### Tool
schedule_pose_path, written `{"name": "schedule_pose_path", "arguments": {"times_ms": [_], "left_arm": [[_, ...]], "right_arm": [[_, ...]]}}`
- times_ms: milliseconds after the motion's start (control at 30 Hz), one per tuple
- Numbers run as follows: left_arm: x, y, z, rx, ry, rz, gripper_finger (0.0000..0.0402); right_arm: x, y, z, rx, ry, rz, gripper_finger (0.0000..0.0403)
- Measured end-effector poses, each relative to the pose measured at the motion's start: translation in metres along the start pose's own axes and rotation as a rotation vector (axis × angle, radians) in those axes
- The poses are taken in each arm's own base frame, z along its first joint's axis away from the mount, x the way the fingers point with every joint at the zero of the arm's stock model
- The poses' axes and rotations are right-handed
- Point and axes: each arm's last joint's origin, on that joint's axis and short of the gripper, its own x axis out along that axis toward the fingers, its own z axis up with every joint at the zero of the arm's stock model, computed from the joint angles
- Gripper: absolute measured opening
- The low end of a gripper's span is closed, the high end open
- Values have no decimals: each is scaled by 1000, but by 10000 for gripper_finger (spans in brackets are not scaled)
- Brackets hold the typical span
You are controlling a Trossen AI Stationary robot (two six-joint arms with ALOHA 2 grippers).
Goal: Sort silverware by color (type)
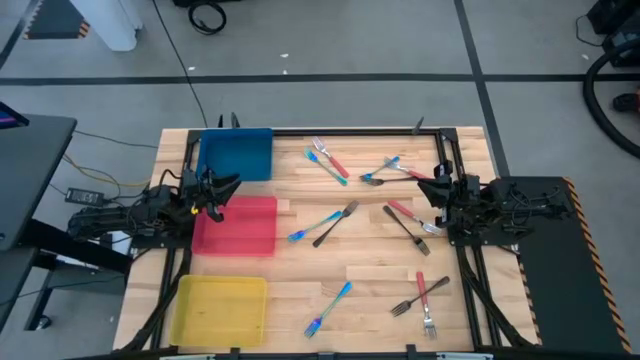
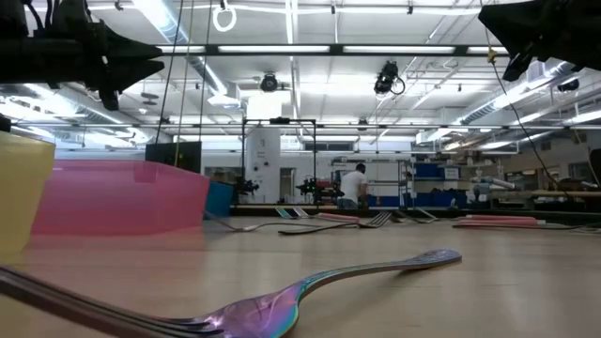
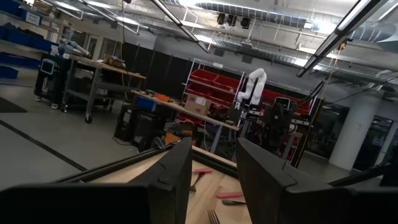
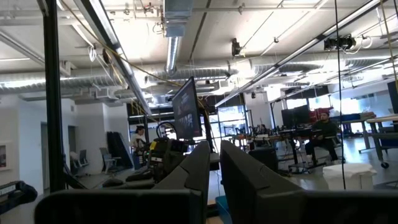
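Note:
The silverware lies scattered flat on the wooden table (image 1: 370,270): a red-handled and a blue-handled piece (image 1: 328,162) at the far middle, a dark fork (image 1: 336,222) at the centre, a red-handled piece (image 1: 403,211) to its right, and a blue-handled one (image 1: 328,308) near the front. That front fork (image 2: 282,310) fills the low view's foreground. My left gripper (image 1: 225,188) hangs open above the table's left side, over the trays. My right gripper (image 1: 428,192) hangs above the right side, its fingers (image 4: 202,168) a narrow gap apart. Neither holds anything.
Three flat trays line the table's left side: blue (image 1: 238,156) at the far end, red (image 1: 238,226) in the middle, yellow (image 1: 220,308) at the near end. More forks lie at the far right (image 1: 385,170) and near right (image 1: 420,296). A black frame edges the table.

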Motion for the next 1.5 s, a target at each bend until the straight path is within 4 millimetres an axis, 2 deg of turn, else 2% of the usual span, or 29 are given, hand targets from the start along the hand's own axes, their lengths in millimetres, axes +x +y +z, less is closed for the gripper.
{"name": "schedule_pose_path", "arguments": {"times_ms": [1100,1267,1500], "left_arm": [[0,0,0,57,-4,8,125],[0,1,1,154,-11,23,125],[0,1,1,203,-11,23,125]], "right_arm": [[0,0,0,37,-1,5,47],[0,0,0,36,-3,6,47],[0,0,0,71,-2,8,47]]}}
